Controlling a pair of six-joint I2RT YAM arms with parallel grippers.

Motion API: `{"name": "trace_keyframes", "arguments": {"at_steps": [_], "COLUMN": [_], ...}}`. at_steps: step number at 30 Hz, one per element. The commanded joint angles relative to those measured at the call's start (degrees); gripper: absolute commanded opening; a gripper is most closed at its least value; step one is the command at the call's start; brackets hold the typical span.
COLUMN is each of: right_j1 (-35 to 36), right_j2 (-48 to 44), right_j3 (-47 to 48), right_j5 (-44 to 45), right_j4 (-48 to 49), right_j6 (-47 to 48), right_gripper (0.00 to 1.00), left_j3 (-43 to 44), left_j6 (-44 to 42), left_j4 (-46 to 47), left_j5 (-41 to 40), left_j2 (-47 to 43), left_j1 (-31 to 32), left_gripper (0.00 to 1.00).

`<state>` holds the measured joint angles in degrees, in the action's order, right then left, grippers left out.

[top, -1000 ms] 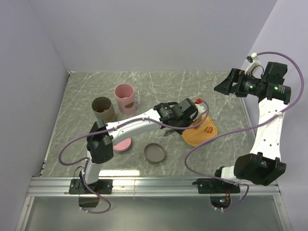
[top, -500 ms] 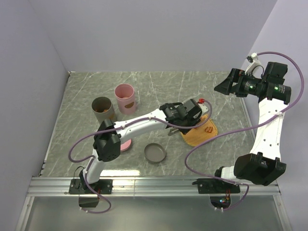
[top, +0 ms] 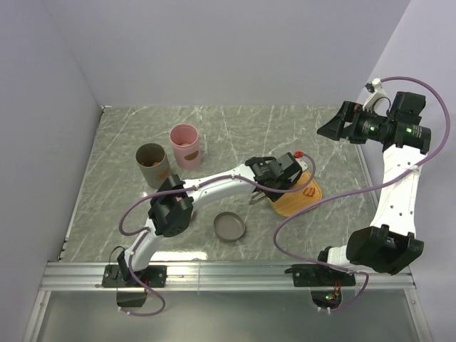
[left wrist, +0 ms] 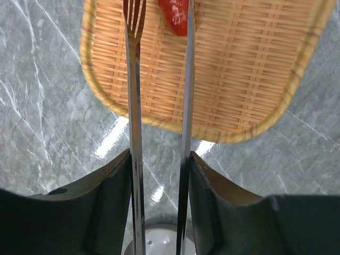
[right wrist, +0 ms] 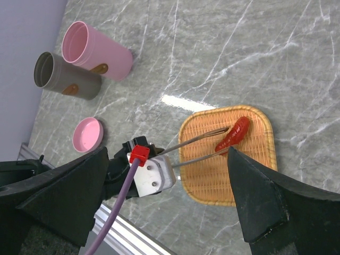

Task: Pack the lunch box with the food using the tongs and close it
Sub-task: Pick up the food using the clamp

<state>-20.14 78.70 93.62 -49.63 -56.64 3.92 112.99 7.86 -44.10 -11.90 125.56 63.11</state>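
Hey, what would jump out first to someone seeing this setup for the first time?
The left gripper holds silver tongs over an orange woven tray, their tips either side of a red strip. The right gripper hangs open, high at the right edge.

The top external camera sits above and behind the arm bases, looking down over the whole bench [top: 235, 128]. The left wrist camera looks straight down, close, along the tongs [left wrist: 132, 117] onto the woven tray [left wrist: 249, 74]. The right wrist camera looks down at a slant from high and well away. All three share that tray; both wrist views share the red strip [left wrist: 175, 15]
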Motion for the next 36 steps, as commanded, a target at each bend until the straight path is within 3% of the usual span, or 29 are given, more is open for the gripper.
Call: {"name": "trace_keyframes", "arguments": {"at_steps": [1,11,14,21,28,36], "right_j1": [-0.3,-0.5,-0.6,-0.9,-0.9,-1.0], "right_j2": [-0.1,-0.2,-0.3,-0.3,-0.5,-0.9], "right_j3": [0.9,0.3,0.5,0.3,0.2,0.0], "right_j5": [-1.2,-1.3,-1.3,-1.4,-1.4,-1.9], "right_j4": [0.9,1.0,0.8,0.9,0.9,1.1], "right_j6": [0.3,0.5,0.6,0.6,0.6,0.5], "right_gripper": [1.0,1.0,1.0,1.0,1.0,1.0], "left_j3": [3.3,3.8,4.3,3.6,1.4,-2.3], "left_j6": [0.9,0.9,0.9,0.8,-0.4,-2.3], "left_j4": [0.9,0.5,0.4,0.6,0.9,2.3], "left_j5": [-1.5,-1.1,-0.9,-0.7,-1.1,-0.1], "left_j2": [0.9,2.4,3.1,3.0,2.2,-3.5], "left_j1": [0.2,1.1,1.2,1.2,1.0,-1.1], "left_gripper": [0.49,0.5,0.58,0.55,0.42,0.15]}}
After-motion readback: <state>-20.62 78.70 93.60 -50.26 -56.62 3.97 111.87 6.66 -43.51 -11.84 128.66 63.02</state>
